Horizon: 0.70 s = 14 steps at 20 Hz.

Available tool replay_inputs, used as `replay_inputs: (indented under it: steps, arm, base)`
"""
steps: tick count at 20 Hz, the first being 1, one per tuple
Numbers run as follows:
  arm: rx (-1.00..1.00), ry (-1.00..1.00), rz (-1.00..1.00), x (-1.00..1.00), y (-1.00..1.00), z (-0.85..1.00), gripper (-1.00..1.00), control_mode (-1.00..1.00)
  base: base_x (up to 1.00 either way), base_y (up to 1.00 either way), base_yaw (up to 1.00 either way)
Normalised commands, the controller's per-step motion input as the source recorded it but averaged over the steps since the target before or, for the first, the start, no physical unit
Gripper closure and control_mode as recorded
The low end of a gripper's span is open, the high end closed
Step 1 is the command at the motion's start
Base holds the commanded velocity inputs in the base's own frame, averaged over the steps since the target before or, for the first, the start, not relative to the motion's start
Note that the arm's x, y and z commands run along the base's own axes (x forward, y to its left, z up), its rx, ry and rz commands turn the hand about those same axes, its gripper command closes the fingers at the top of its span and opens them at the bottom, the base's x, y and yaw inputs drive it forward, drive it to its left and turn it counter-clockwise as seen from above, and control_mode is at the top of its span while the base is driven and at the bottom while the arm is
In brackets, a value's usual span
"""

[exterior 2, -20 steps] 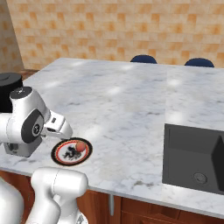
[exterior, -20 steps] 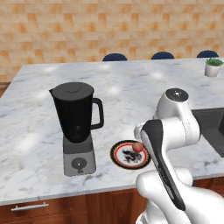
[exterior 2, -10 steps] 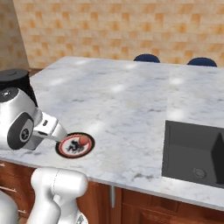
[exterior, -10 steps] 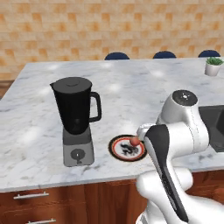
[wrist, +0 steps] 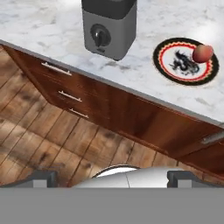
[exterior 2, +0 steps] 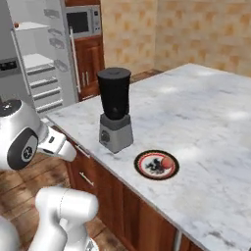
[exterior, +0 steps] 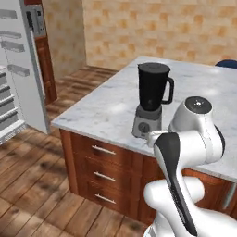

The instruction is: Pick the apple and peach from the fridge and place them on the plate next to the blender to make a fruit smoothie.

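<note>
We judge the task about half done. One fruit, the peach (wrist: 203, 53) going by its orange-red colour, sits on the plate (wrist: 169, 47) near the rim, and we see it there in the right base view as well. The plate lies on the counter (exterior 2: 206, 122) just beside the blender (exterior 2: 115, 110). The apple is not yet on the plate, so it remains to be fetched from the fridge (exterior 2: 37, 73), whose door stands open with white shelves and drawers on show; we cannot make out any fruit on those shelves at this size.

The gripper (wrist: 111, 175) hangs off the counter's edge over the wooden floor (wrist: 52, 135), in front of the drawers (wrist: 61, 94). Its two tips stand wide apart with nothing between them, so we take it as released and empty.

Compared with half a second ago, both base views have swung round. Then they looked square across the counter, with the arm's hand over the plate; now they take in the counter's corner, the floor and the fridge at the left. We read that as the base turning and driving away from the counter, not as the blender or plate moving. The hand, which was over the plate, has come away from it.
</note>
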Motion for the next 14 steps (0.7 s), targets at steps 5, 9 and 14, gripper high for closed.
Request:
replay_inputs:
  steps: [5,9,14]
  arm:
    - [0.0,0.0,0.0,0.0,0.0,0.0,-1.0,1.0]
    - [0.0,0.0,0.0,0.0,0.0,0.0,-1.0,1.0]
    - [0.0,0.0,0.0,0.0,0.0,0.0,-1.0,1.0]
  base:
    - [0.43,0.74,0.68]
    - [1.0,1.0,0.35]
    - [1.0,0.9,0.18]
